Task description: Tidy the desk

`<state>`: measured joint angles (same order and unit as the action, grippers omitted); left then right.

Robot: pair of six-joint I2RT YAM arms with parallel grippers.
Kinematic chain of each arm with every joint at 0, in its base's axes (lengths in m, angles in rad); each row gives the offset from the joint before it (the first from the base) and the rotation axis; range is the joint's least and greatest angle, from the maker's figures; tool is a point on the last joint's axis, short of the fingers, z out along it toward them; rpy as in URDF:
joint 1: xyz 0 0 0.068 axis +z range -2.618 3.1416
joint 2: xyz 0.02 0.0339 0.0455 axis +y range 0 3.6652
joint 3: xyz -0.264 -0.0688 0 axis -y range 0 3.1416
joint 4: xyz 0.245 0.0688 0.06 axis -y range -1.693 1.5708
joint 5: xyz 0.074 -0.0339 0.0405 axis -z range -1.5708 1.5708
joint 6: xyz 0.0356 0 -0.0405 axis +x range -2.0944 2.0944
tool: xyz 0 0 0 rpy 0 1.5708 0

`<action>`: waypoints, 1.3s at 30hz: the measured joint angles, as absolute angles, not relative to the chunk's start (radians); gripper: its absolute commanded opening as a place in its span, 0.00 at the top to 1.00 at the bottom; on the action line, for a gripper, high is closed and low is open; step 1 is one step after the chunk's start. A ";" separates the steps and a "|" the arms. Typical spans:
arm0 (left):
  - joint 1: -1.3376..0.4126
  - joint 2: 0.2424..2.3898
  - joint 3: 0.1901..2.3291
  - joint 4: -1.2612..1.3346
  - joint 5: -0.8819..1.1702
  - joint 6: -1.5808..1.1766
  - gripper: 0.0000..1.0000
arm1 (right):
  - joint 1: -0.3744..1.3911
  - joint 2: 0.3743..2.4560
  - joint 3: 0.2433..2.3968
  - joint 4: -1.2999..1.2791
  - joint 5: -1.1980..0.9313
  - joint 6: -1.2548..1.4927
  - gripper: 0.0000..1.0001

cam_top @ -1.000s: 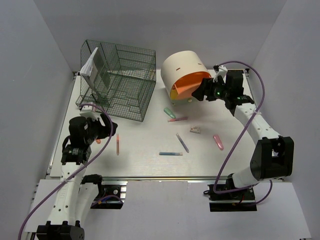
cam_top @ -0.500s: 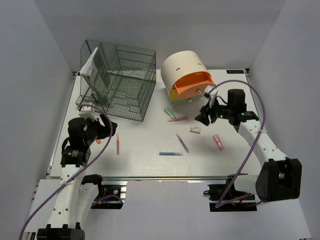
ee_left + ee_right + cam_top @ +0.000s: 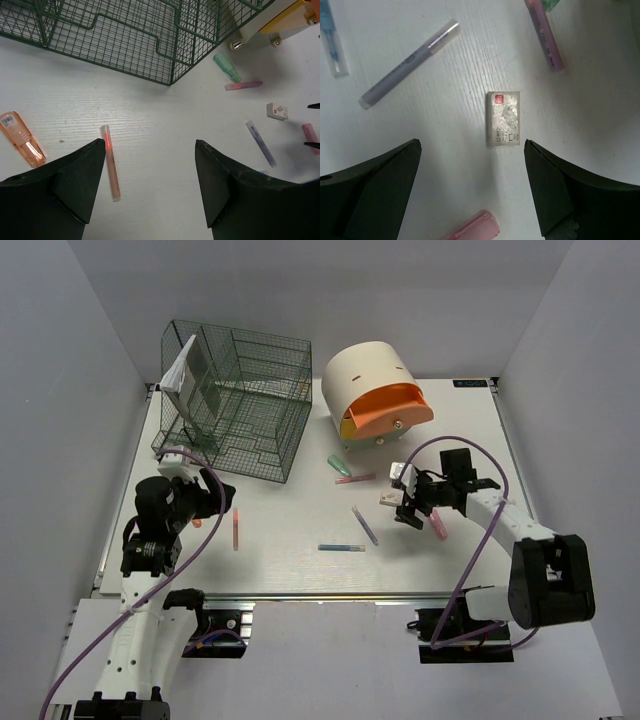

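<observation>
Right tool [image 3: 471, 146] is hovering with its jaws spread wide, gripping nothing, just short of a small white eraser [image 3: 503, 118] (label side up) lying flat on the white surface [image 3: 445, 100]. A purple pen [image 3: 407, 65] is lying to one side of the eraser, a pink pen [image 3: 543, 32] is lying beyond it, and a stubby pink marker [image 3: 472, 227] is poking in at the wrist view's edge. Left tool [image 3: 150, 145] is hanging released and empty over a salmon pen [image 3: 110, 162], with an orange clip-like piece [image 3: 21, 137] nearby. Further out, the green wire rack [image 3: 125, 35] and cream drawer unit [image 3: 370, 390] are sitting at the surface's far side, which is stretching under both arms.
</observation>
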<state>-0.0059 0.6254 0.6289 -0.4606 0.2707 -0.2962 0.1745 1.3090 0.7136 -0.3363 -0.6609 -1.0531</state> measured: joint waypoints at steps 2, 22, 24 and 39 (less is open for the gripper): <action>-0.006 0.625 0.629 -0.459 0.272 -0.296 0.18 | 0.179 1.359 0.719 -0.307 -0.640 -1.056 0.11; -0.006 0.625 0.628 -0.441 0.276 -0.296 0.18 | 0.233 1.693 0.898 -0.192 -0.506 -1.006 0.32; -0.006 0.625 0.628 -0.441 0.276 -0.296 0.18 | 0.238 1.708 0.915 -0.196 -0.501 -1.010 0.39; -0.006 0.625 0.628 -0.441 0.276 -0.296 0.18 | 0.250 1.485 0.822 -0.460 -0.495 -1.205 0.92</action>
<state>-0.0059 0.6247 0.6281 -0.4412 0.2760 -0.2958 0.2501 1.4849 0.8215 -0.4599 -0.4953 -1.2045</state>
